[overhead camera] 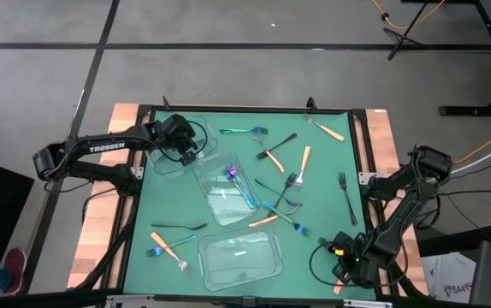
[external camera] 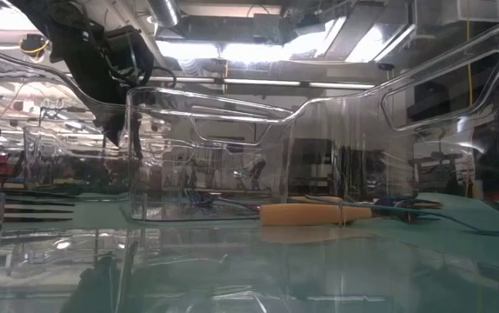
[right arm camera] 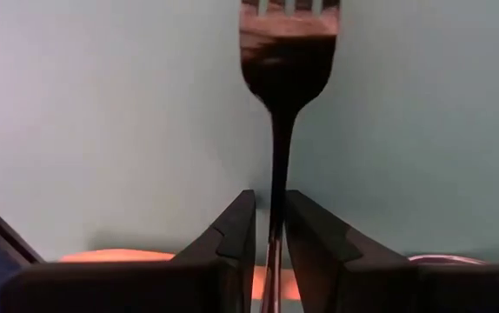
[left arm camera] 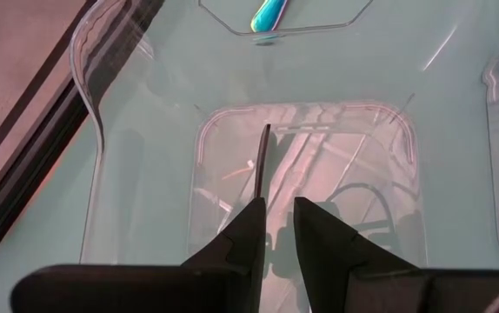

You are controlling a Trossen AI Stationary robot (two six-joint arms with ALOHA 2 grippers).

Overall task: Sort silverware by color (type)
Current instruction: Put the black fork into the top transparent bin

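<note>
The left claw (left arm camera: 274,228) hangs over the clear bin (overhead camera: 174,147) at the far left of the green counter (overhead camera: 322,162). Its fingers are part open and empty above a thin black utensil (left arm camera: 262,161), which lies in the bin, probably to be kept there with its own kind. The right claw (right arm camera: 269,228) is at the near right corner. It is almost closed on the stem of a fork (right arm camera: 286,52), which seems to have a black handle. A middle bin (overhead camera: 228,190) already holds iridescent pieces (overhead camera: 239,181). The other silverware (overhead camera: 295,181) lies scattered on the counter, not yet sorted.
</note>
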